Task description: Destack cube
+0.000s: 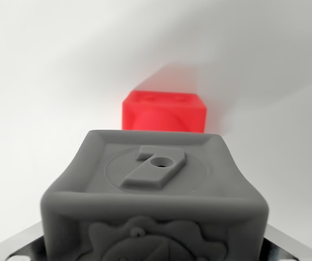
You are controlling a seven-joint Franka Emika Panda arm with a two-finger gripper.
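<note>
A grey cube (156,190) fills the lower middle of the wrist view, very close to the camera. Its top face carries a raised figure with a small hole, and its front face a relief pattern. My gripper (155,247) sits at the bottom edge. Its metal parts meet the cube's left and right sides, so it looks shut on the cube, though the fingertips are hidden behind it. A red cube (164,111) stands farther off, straight behind the grey one and apart from it, resting on the white surface and slightly blurred.
A plain white surface (47,98) spreads to both sides of the cubes and runs up into a white backdrop. A soft shadow lies to the right of the red cube.
</note>
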